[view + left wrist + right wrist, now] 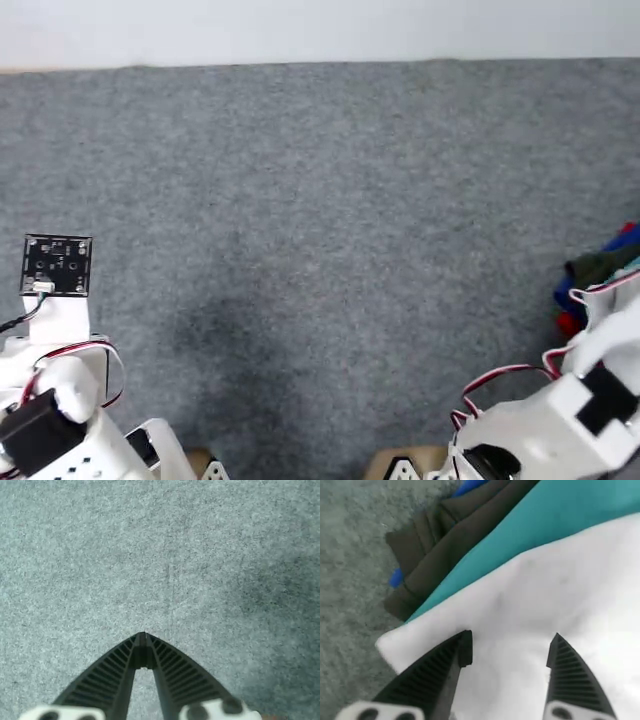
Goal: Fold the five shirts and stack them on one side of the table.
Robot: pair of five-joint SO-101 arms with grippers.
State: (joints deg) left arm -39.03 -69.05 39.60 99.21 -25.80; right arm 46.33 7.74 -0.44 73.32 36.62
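Grey felt table (300, 200), plain stacked shirts (560, 595)

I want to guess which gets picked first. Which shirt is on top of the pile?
The white cloth shirt: it lies over the teal shirt and the dark olive shirt, right beneath the open right gripper.

You'll find the pile of shirts (592, 270) at the table's right edge. A white shirt (560, 595) lies flat on top. Under it is a teal shirt (555, 520), then a dark shirt (435, 545) with its folds showing. A blue shirt (395, 577) peeks out beneath, and a red shirt (568, 322) shows at the near corner.
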